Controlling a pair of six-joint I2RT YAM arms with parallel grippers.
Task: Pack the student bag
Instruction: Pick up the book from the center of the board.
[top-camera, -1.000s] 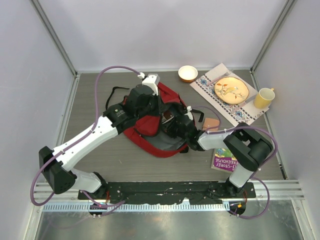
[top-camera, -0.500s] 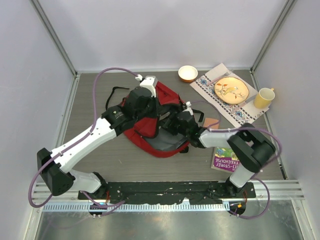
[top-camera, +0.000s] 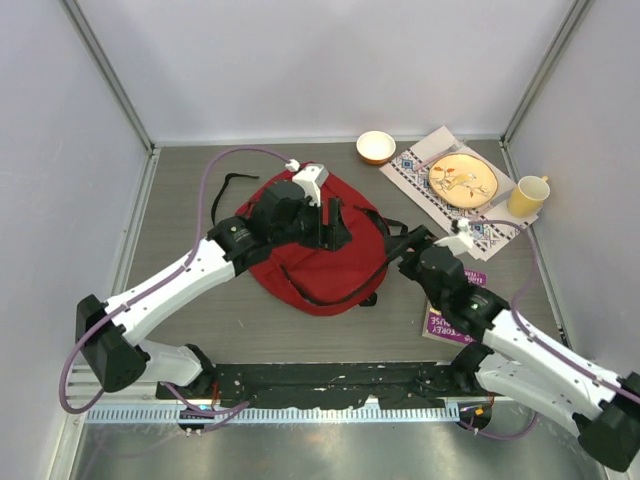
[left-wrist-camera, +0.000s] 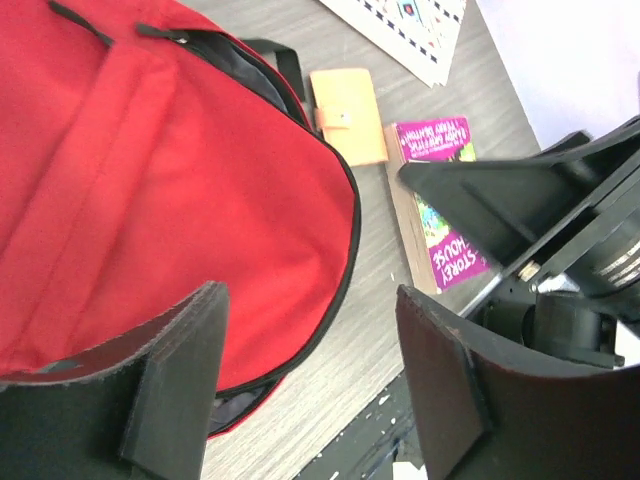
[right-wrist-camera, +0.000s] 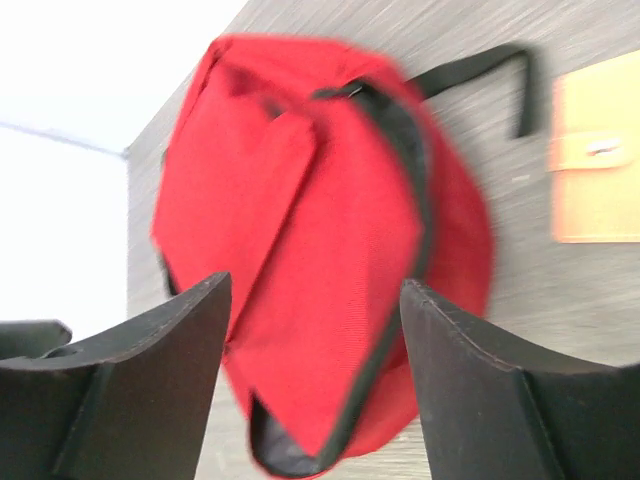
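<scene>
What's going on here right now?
Both arms are at the red student bag, which lies on the table. The left claw hangs open over it and the right claw is open at its right edge; neither holds anything. A tan wallet and a purple book lie outside the bag.

bare table (top-camera: 180, 210) lies left of the student bag (top-camera: 312, 268); wallet (left-wrist-camera: 348, 115) and book (left-wrist-camera: 440, 200) crowd its right.

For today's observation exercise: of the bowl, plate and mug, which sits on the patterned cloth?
The orange plate, lying flat on the patterned cloth. The bowl stands clear of it to the left; the yellow mug stands beside its right edge.
</scene>
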